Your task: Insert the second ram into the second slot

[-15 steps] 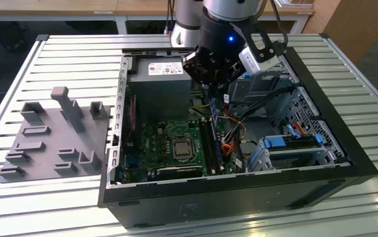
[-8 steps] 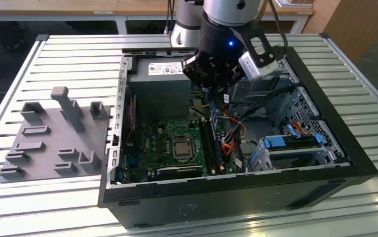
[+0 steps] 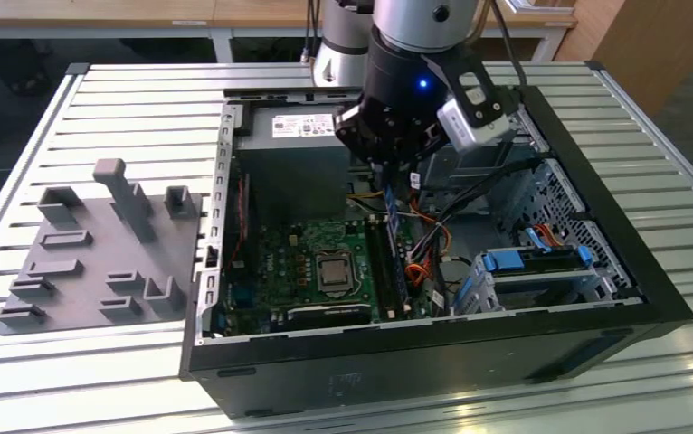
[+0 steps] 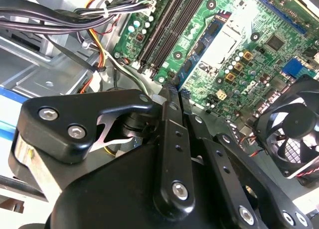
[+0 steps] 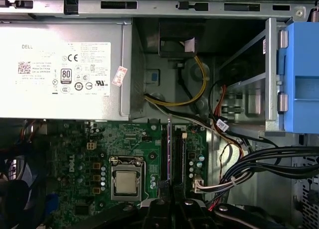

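**While the slots wait, the stick hangs overhead**

As the black jointed metal gripper (image 4: 172, 92) pinches the thin, flat blue memory stick (image 4: 200, 54), its fingers are up in the air above the long black plastic slots (image 4: 169, 25) of the glossy green motherboard (image 4: 249, 84). This looks like the alignment step. Seating would call for squaring the stick's edge to the slot and pressing it straight down.

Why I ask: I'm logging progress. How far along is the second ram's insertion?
Done: the second ram is picked up, the tool shut on it. In hand: it hangs above the motherboard, near the memory slots. Left: seating it; it is not pressed into a slot yet.
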